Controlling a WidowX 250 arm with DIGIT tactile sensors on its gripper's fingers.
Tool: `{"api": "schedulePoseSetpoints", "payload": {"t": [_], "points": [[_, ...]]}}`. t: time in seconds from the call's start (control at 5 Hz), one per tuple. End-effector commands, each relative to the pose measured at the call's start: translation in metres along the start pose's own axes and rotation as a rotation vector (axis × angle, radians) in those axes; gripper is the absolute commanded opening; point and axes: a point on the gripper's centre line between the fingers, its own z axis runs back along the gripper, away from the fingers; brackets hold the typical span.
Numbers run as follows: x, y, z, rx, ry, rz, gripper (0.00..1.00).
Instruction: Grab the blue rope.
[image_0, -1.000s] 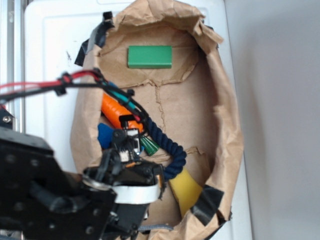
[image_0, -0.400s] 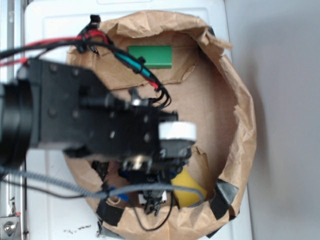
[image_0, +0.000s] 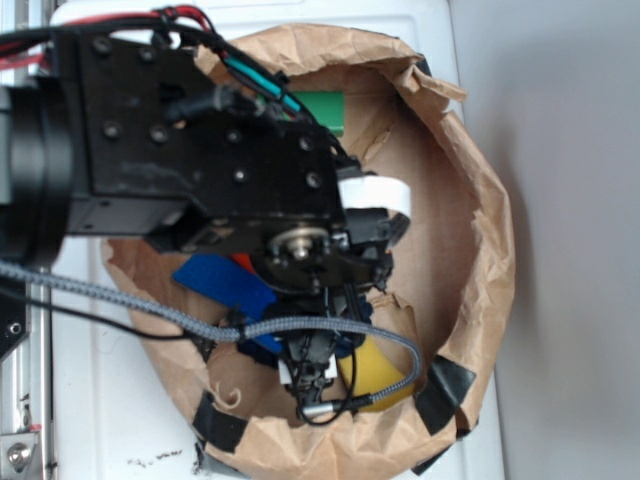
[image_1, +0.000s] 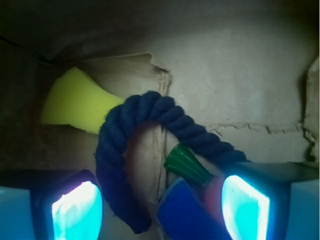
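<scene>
Wrist view, yellow block (image_1: 75, 100) at left against torn brown paper (image_1: 240, 75), blue rope (image_1: 131, 145) arching between the spread, empty fingers of the gripper (image_1: 161, 205), green carrot top (image_1: 187, 165) beside the right finger, possibly touching the rope, no legible writing.

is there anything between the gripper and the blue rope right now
Partly. In the wrist view the open gripper straddles the blue rope, whose left limb runs clear between the fingers. The toy carrot's green top and a blue block also sit in that gap, beside the right finger.
</scene>
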Motion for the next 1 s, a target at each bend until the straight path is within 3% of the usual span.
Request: {"api": "schedulePoseSetpoints", "payload": {"t": [0.0,0.4,0.6,0.8], "points": [[-0.006,-0.001,-0.001,-0.11,-0.03,-0.015,1.0],[-0.022,-0.036,-0.033,-0.092,-0.062,-0.043,1.0],[-0.023,-0.047,-0.037,-0.106,-0.05,-0.061,1.0],[-0.019,-0.054,-0.047,-0.078,-0.062,-0.065,1.0]]}}
